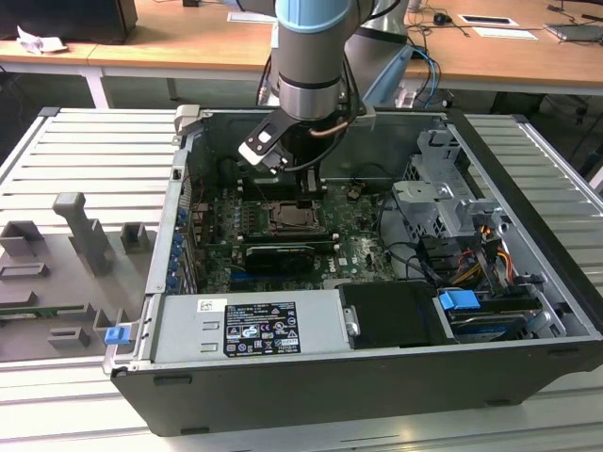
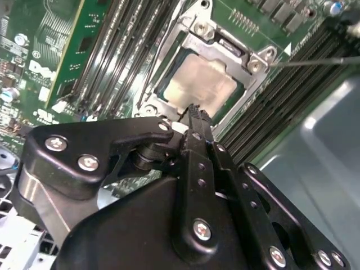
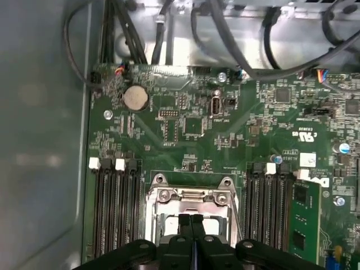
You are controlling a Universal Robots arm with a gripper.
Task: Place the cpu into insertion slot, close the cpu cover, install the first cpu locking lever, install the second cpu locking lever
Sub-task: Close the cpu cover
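The gripper (image 2: 197, 111) hangs low over the green circuit board (image 3: 169, 143) inside the open computer case (image 1: 311, 395), its two black fingers (image 3: 184, 222) pressed together tip to tip with nothing between them. The cpu (image 2: 202, 84) lies directly ahead of and below the closed tips, seated flat in the insertion slot (image 3: 151, 209). Its pale surface shows through the square window of the cpu cover (image 2: 198, 29), which lies down over it as a silver frame. In the second wrist view the fingertips overlap the near edge of that frame, at the rim of the chip; whether they touch the metal cannot be told. In the first wrist view the joined jaws point at the middle of the socket, with pale chip visible to either side of them. Long black memory slots (image 3: 115, 208) flank the socket on both sides of the jaws. A thin metal rod (image 2: 315, 61) runs off from one corner of the frame, away from the fingers. In the exterior view the gripper (image 1: 309, 196) stands right over the edge of the socket.
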